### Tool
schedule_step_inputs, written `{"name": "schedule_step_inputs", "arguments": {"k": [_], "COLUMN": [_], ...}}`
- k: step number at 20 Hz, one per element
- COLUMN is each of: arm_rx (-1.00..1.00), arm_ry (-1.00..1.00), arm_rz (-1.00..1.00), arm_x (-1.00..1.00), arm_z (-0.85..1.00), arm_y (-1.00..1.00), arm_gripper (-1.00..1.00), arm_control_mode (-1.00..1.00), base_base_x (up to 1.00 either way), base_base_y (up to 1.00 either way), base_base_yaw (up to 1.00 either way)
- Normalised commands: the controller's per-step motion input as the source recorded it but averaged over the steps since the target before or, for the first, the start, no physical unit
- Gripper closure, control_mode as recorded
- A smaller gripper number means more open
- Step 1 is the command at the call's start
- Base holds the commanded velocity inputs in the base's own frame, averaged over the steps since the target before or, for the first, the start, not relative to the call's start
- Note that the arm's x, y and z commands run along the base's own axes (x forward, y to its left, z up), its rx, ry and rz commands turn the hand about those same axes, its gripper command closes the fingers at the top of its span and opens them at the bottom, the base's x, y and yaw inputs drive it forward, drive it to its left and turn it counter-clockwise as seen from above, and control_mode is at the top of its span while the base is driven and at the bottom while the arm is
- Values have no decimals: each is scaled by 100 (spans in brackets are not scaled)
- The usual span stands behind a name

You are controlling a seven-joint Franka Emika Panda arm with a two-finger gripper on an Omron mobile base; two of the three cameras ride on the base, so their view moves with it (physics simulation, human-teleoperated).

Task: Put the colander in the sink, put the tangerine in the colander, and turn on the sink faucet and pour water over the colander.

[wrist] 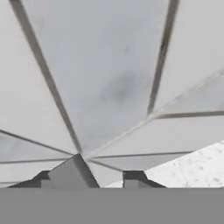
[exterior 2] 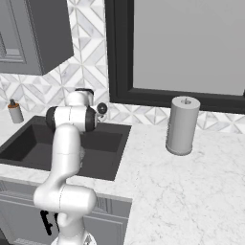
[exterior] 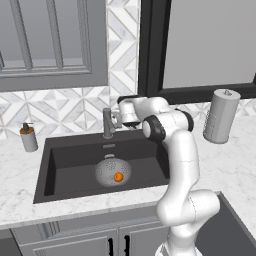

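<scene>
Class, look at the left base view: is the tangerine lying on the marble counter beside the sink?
No, the tangerine sits inside the colander in the sink.

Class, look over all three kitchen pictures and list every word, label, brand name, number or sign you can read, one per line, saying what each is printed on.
None: no readable text in any view.
The soap dispenser, paper towel roll, faucet, colander, tangerine, sink and wall tiles bear no lettering, number or sign.
</scene>
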Motion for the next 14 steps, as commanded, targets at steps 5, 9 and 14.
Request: {"name": "schedule_step_inputs", "arguments": {"k": [5,9,14], "arm_rx": [0,0,0], "arm_ry": [8,13,15], "arm_rz": [-17,-18,-18], "arm_x": [0,0,0], "arm_z": [-15,-19,-23], "arm_y": [-58,-80,-92], "arm_gripper": [100,100,100], "arm_control_mode": [-100,-100,-100], "base_base_x": [0,0,0], "base_base_y": [0,0,0], "base_base_yaw": [0,0,0]}}
